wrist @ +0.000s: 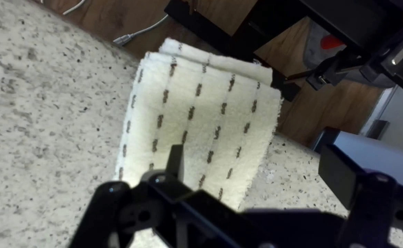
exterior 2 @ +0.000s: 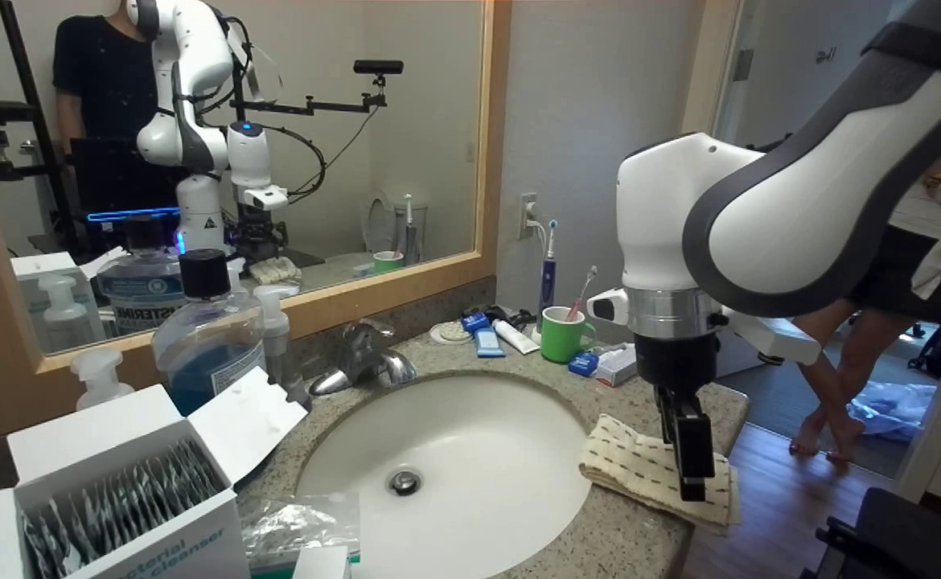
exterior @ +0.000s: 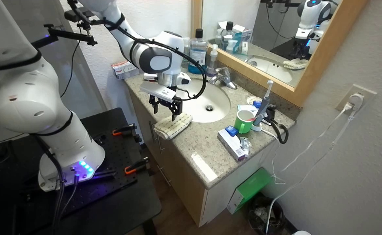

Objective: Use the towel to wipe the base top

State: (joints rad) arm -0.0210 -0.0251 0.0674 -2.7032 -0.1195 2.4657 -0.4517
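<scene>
The towel (exterior: 174,127) is a folded cream-white cloth with rows of dark dashes. It lies flat on the beige speckled countertop (exterior: 196,143), between the sink and the front edge, and partly overhangs that edge. It also shows in an exterior view (exterior 2: 631,466) and in the wrist view (wrist: 208,113). My gripper (exterior: 165,114) is open and empty, pointing down over the towel. In the wrist view, one finger of the gripper (wrist: 253,162) is over the towel and the other is past its frayed side, over bare countertop. Whether a fingertip touches the cloth is unclear.
The white oval sink (exterior: 222,112) with its faucet (exterior: 223,77) is beside the towel. A green cup (exterior: 243,121), toothbrush and small boxes stand toward one end. Bottles (exterior: 197,52) and an open box of packets (exterior 2: 125,498) stand toward the other. A mirror runs along the back.
</scene>
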